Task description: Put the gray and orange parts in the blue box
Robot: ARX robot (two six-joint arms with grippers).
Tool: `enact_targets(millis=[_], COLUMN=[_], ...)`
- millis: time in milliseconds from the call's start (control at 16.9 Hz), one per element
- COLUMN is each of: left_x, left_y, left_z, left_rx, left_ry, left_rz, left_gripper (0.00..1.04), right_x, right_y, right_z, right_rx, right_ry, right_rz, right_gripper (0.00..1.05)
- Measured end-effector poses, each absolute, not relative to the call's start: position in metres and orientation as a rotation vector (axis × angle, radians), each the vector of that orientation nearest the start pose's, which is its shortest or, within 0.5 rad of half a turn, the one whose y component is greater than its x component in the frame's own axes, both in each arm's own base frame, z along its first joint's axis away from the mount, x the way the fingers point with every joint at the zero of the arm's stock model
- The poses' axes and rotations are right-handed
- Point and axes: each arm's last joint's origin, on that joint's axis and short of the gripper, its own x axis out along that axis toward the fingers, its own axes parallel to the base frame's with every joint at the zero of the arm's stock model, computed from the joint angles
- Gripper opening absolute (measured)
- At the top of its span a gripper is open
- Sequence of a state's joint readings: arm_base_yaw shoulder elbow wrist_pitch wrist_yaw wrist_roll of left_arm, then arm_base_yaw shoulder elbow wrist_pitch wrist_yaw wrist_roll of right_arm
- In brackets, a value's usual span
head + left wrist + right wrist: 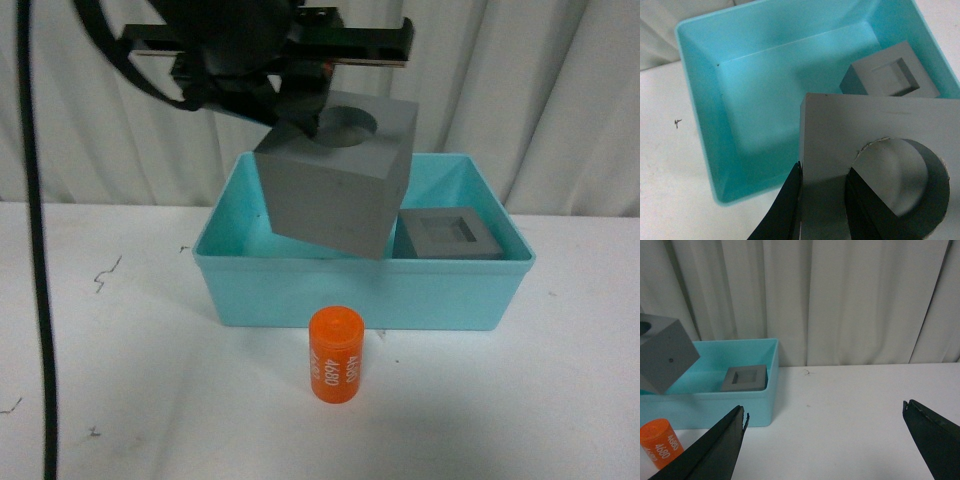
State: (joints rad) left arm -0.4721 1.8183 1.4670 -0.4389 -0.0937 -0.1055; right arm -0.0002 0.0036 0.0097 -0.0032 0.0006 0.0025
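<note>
Cube with the round recess (335, 190) hangs tilted above your blue box (350, 292), pinched by your left gripper (825, 170), while your right gripper (825, 408) gapes open.

White digits "4680" on side of orange cylinder (334, 355), running along its length. Second row beside it partly turned away, seemingly same number. Right wrist view: "4680" again legible on orange cylinder (657, 442), further row below unclear.
</note>
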Motion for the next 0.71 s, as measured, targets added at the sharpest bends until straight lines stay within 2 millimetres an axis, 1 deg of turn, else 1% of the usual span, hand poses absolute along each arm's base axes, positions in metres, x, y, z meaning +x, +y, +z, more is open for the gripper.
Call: enact_targets(millis=[178,297,356,475,653,712], left_x=[0.380,0.392,0.399,0.416,0.434,0.436], left_y=[-0.202,-0.209,-0.208,-0.200,-0.185,-0.181], left_z=[0.261,0.257,0.254,0.246,0.239,0.236], left_rx=[0.116,0.106,0.098,0.068,0.024,0.019], left_ry=[0.785,0.811,0.828,0.859,0.876,0.887], left_rz=[-0.321,-0.307,-0.282,-0.220,-0.130,-0.115], left_gripper=[0.19,0.19,0.19,0.19,0.19,0.19], right_x=[0.097,0.097,0.097,0.097,0.097,0.097], right_y=[0.000,0.000,0.000,0.000,0.000,0.000], right_z=[0.166,0.166,0.166,0.166,0.166,0.166], right_rx=[0.002,0.002,0.002,0.003,0.002,0.002], right_ry=[-0.003,-0.003,-0.003,-0.003,-0.003,-0.003], right_rz=[-0.001,-0.001,-0.001,-0.001,-0.001,-0.001], right_gripper=[0.98,0.98,0.98,0.98,0.98,0.98])
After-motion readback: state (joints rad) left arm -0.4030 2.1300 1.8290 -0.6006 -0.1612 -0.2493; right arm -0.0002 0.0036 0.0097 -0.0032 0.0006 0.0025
